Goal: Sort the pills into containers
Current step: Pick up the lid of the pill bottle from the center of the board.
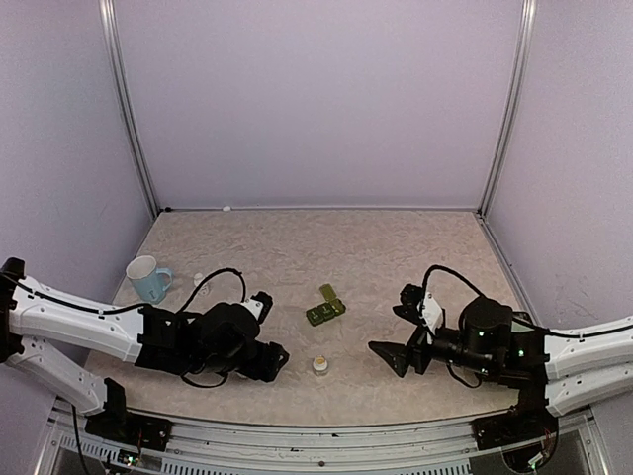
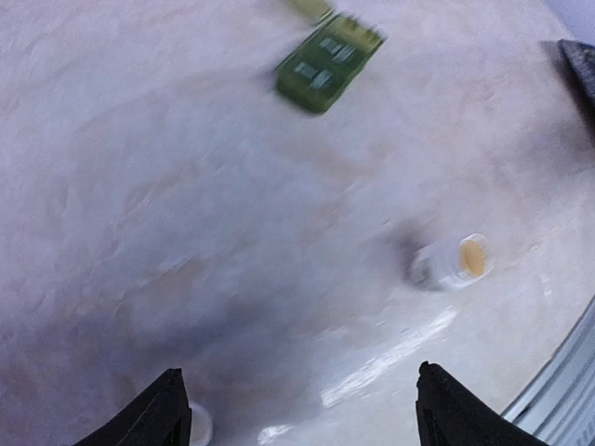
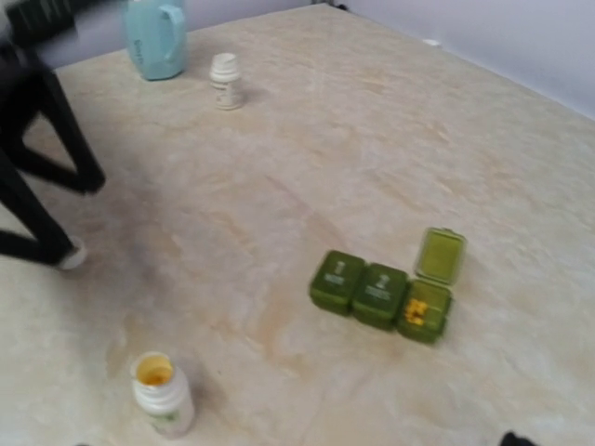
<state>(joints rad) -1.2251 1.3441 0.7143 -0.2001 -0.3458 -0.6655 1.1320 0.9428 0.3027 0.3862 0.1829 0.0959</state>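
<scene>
Pill-box strip [image 1: 326, 313]: top view, green, mid table [image 1: 396, 247], between the two arms, lies slanted, lid at its far end up
Left claw [image 1: 274, 329]: top view, left of strip, jaws spread, nothing in them
Right claw [image 1: 394, 323]: top view, right of strip, jaws spread wide, empty
Open bottle [image 1: 320, 365]: top view, near side of strip, apart from it and from both claws
Mug [image 1: 148, 279]: top view, light blue, far left, beyond left arm
Left wrist, strip: far, right of centre, blurred, well apart from claw
Left wrist, fingertips [image 2: 444, 409]: dark, at near edge, wide apart, bare table between
Left wrist, bottle: right side, yellow inside, not touched
Left wrist, cap [image 2: 200, 423]: white, just beside left fingertip; touching or not, cannot tell
Right wrist, strip: right of centre, two lids shut, right-end lid open
Right wrist, pills [image 3: 416, 312]: yellow, in open end compartment
Right wrist, bottle: near left, upright, no cap
Right wrist, white bottle [image 3: 225, 81]: far left, capped, near mug
Right wrist, left claw: far left, spread, cap by its tip
</scene>
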